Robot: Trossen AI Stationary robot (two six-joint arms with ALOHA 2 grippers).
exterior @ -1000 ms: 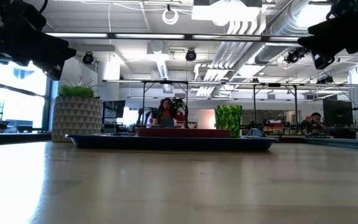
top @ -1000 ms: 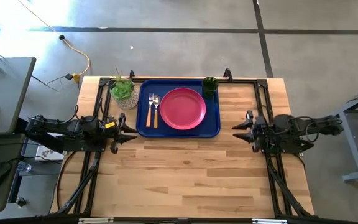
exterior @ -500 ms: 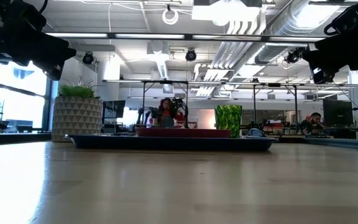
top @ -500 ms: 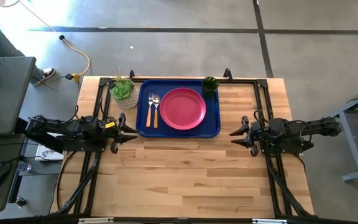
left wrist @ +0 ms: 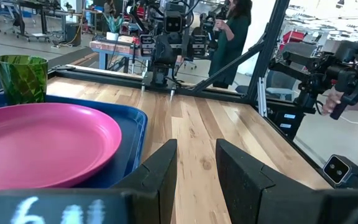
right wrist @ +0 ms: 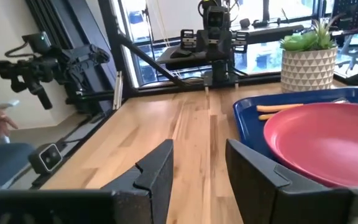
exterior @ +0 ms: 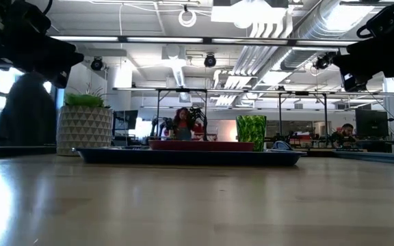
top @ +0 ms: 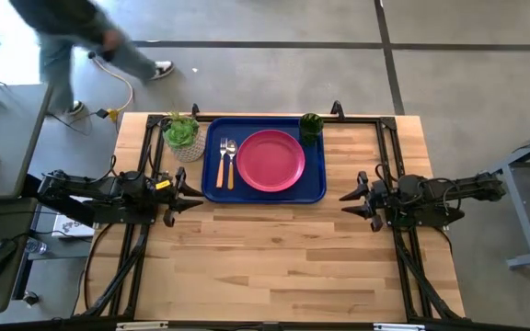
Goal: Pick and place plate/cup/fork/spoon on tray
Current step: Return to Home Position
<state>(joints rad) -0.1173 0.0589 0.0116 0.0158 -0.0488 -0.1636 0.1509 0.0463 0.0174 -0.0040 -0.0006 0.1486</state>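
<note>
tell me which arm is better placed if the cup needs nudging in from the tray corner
Right, probably. The cup stands in the tray corner on the right arm's side, nearer the right tool, which is open. The left tool, also open, would have to cross the plate.

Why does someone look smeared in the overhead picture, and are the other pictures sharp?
High view: the person walking past the table is motion-blurred; the tray is crisp. Low view: the near tabletop is soft, bright ceiling lights glare, and the arms are dark silhouettes. Left wrist view: the plate is sharp.
</note>
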